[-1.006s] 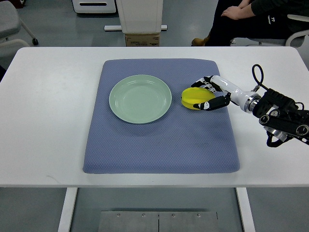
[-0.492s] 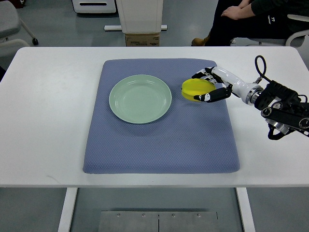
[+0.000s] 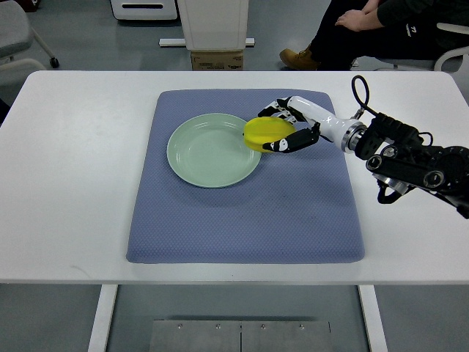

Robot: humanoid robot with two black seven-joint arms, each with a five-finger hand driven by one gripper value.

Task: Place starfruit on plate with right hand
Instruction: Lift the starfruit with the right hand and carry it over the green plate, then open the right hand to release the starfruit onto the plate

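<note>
Right hand with fingers curled around the yellow starfruit, gripping it. Starfruit over the right rim of the plate, held above the mat.

Robot lab or test room: white table with blue mat, grey floor, machine base, seated person watching.
</note>
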